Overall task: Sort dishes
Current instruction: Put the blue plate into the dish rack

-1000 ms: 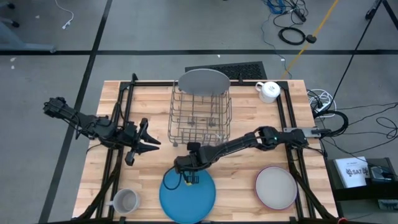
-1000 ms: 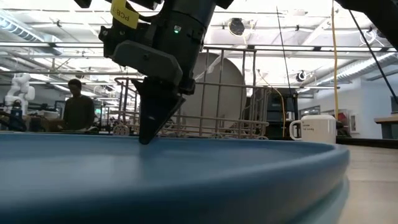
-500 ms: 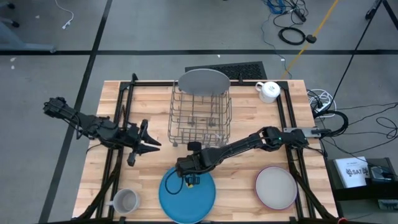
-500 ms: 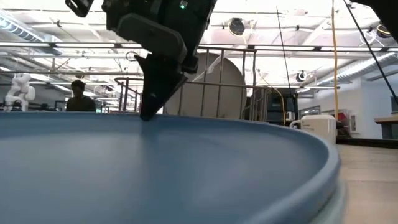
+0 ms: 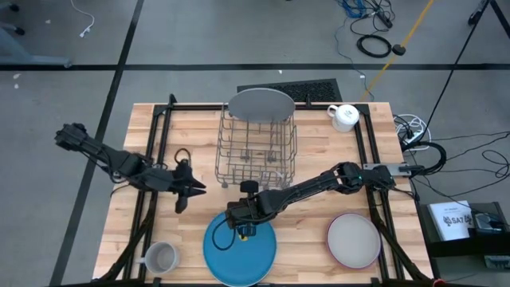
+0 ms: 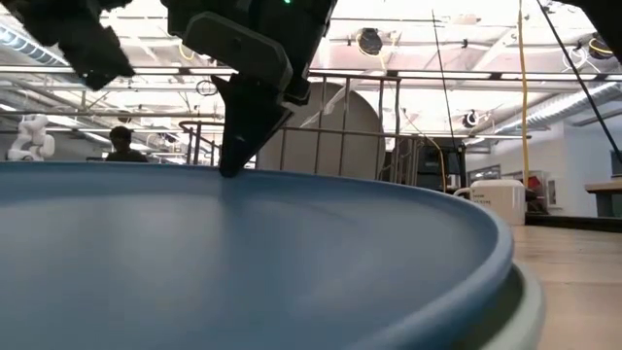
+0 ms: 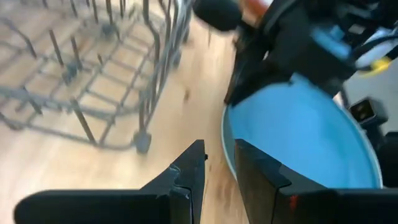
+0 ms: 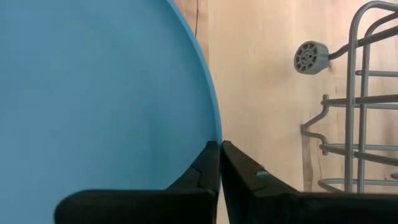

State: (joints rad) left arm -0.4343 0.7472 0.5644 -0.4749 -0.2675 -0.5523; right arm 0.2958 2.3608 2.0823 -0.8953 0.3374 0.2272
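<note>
A large blue plate (image 5: 239,251) lies near the table's front edge, and my right gripper (image 5: 233,223) is shut on its far rim. In the low view a paler rim (image 6: 530,292) shows under it. My left gripper (image 5: 190,191) hovers left of the plate above the wood. It is open a little with nothing between its fingers (image 7: 219,165), which point toward the plate (image 7: 298,137). A large grey plate (image 5: 259,104) stands on edge in the far end of the wire rack (image 5: 256,151). A pink-rimmed grey plate (image 5: 354,241) lies flat at the front right. My right gripper pinches the blue plate's far rim (image 8: 216,134) between its two fingers, only at their free ends (image 6: 230,167). The fingers slant down from the far side. The plate is tilted, with its far rim raised and its near side low.
A white mug (image 5: 344,117) stands at the far right and a grey mug (image 5: 161,257) at the front left corner. The rack stands just beyond the plate. Bare wood lies between my left gripper and the plate. A person (image 6: 121,146) shows in the room behind.
My right gripper has risen a little with the blue plate's far rim, so the plate tilts more steeply while its near side stays low. My left gripper has sunk and tipped its fingers downward toward the plate.
</note>
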